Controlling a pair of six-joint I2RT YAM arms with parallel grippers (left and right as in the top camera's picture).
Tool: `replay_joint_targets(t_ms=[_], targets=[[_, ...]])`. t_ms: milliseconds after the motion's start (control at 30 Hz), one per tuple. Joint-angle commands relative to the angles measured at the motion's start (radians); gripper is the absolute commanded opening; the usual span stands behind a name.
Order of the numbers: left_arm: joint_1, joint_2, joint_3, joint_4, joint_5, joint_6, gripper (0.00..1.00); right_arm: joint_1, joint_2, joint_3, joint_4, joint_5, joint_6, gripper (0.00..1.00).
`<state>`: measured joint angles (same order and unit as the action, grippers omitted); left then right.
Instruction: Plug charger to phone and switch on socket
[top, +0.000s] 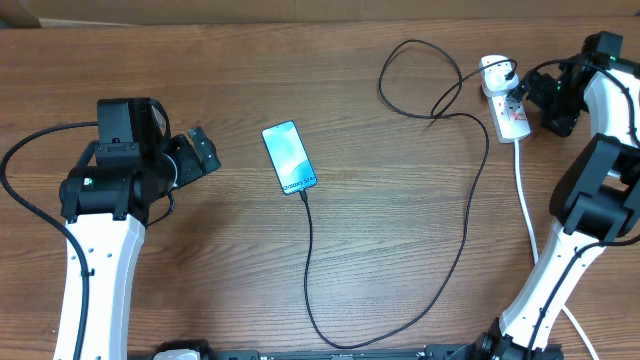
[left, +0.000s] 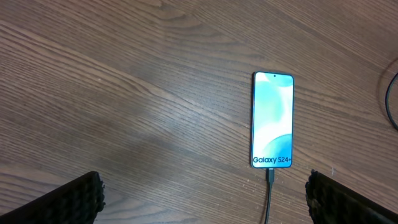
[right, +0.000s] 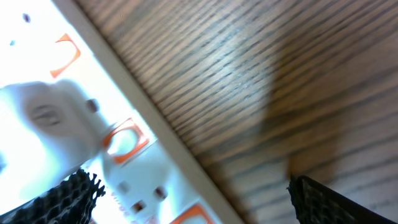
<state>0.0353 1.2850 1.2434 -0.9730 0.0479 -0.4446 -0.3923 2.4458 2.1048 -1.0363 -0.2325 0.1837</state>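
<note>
The phone (top: 289, 157) lies flat mid-table with its light-blue screen lit; it also shows in the left wrist view (left: 272, 119), reading "Galaxy S24+". The charger cable (top: 468, 210) runs from the phone's lower end, where its connector (left: 270, 176) sits in the port, loops round the front and up to the socket (top: 504, 108). Its plug end (top: 492, 74) sits at the strip's far end. My left gripper (left: 202, 202) is open and empty, left of the phone. My right gripper (right: 189, 199) is open, close over the white socket (right: 93, 124), with orange switch marks in view.
The socket's thick white cord (top: 527, 205) runs down the right side toward the table front. The charger cable loops (top: 410, 80) right of the phone at the back. The right arm's base (top: 446, 350) stands left of the cord.
</note>
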Motion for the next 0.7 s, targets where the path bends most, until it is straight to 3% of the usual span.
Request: replay_joint_targets(t_ms=[0,233,667], targets=[[0.005,0.004,0.003,0.002,-0.003,0.011,0.99,-0.009,-0.181,0.011,-0.016,-0.024,0.043,1.00],[0.005,0.004,0.003,0.002,-0.003,0.011,1.00,-0.009,-0.393,0.011,-0.120,-0.024,0.056,1.00],[0.005,0.004,0.003,0.002,-0.003,0.011,0.99,0.058,-0.742,0.010,-0.489,-0.031,0.098,1.00]])
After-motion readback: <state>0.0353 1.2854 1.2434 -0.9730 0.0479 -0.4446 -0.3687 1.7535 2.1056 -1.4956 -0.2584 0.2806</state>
